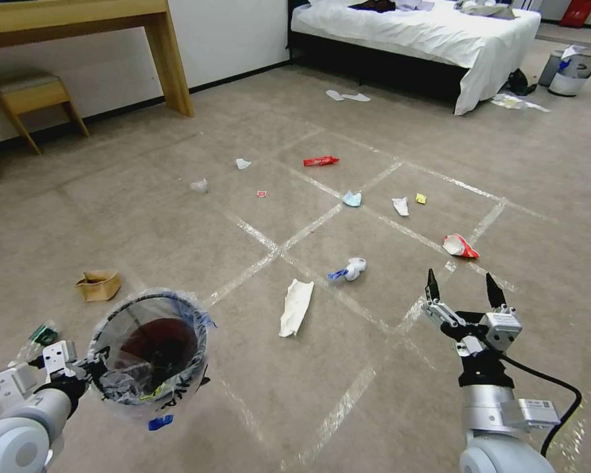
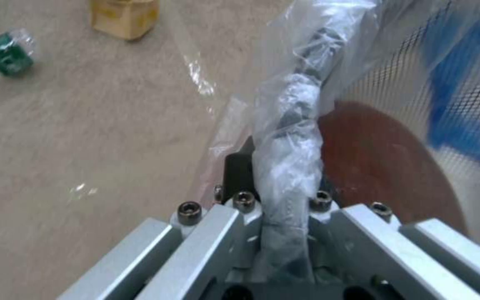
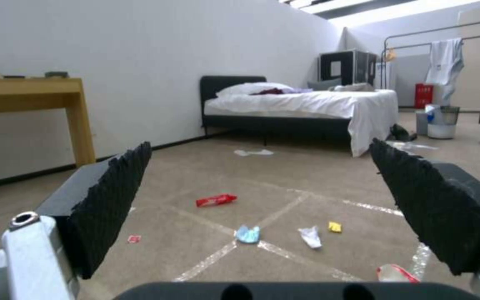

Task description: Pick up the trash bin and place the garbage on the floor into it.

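My left gripper (image 1: 88, 371) is shut on the rim of the trash bin (image 1: 151, 355), held above the floor (image 1: 177, 223) at my near left; its plastic-wrapped rim (image 2: 287, 166) runs between the fingers. My right gripper (image 1: 463, 289) hovers open and empty at the near right, fingers (image 3: 112, 196) wide apart. Garbage lies scattered: a long white paper (image 1: 296, 306), a tissue (image 1: 349, 269), a red-white wrapper (image 1: 459, 246), a blue mask (image 1: 352, 198), a yellow wrapper (image 1: 420, 198), a red wrapper (image 1: 320, 160), a brown bag (image 1: 99, 285) and a bottle (image 1: 43, 335).
A bed (image 1: 440, 39) stands at the far right with a larger grey bin (image 1: 571, 69) beside it. A wooden table (image 1: 164, 59) and stool (image 1: 33, 98) line the far left wall. White slippers (image 1: 348, 96) lie before the bed.
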{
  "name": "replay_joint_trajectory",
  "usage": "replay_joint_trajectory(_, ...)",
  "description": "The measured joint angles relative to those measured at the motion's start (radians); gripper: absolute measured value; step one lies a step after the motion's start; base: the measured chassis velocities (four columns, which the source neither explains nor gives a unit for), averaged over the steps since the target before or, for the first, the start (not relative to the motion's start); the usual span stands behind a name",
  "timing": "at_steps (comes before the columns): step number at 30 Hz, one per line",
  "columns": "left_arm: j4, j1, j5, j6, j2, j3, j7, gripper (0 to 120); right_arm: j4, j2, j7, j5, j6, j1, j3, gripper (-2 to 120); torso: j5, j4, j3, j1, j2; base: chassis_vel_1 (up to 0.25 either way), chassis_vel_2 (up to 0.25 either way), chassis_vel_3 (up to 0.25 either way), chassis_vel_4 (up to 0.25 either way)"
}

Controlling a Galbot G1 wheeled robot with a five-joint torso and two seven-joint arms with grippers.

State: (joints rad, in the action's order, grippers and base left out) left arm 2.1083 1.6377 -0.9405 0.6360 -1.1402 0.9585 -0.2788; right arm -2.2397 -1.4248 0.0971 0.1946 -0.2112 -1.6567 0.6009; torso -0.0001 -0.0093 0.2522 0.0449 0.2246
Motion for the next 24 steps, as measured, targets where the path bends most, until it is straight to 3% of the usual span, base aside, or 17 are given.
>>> replay_joint_trajectory(13,-0.030,-0.035,0.002,-0.001,0.000,-0.018,-0.004,1,0.029,0.006,0.002,0.011,0.003,0.033,-0.006,100,0.0000,0.0002,0.000,0.000,0.000,-0.173,0.180,0.175,-0.178)
replay_joint_trajectory(24,-0.051,-0.055,0.003,-0.002,0.004,-0.022,-0.005,1,0.048,0.011,0.019,0.019,0.028,0.063,-0.021,100,0.0000,0.0001,0.000,0.000,0.000,-0.067,0.064,0.067,-0.064)
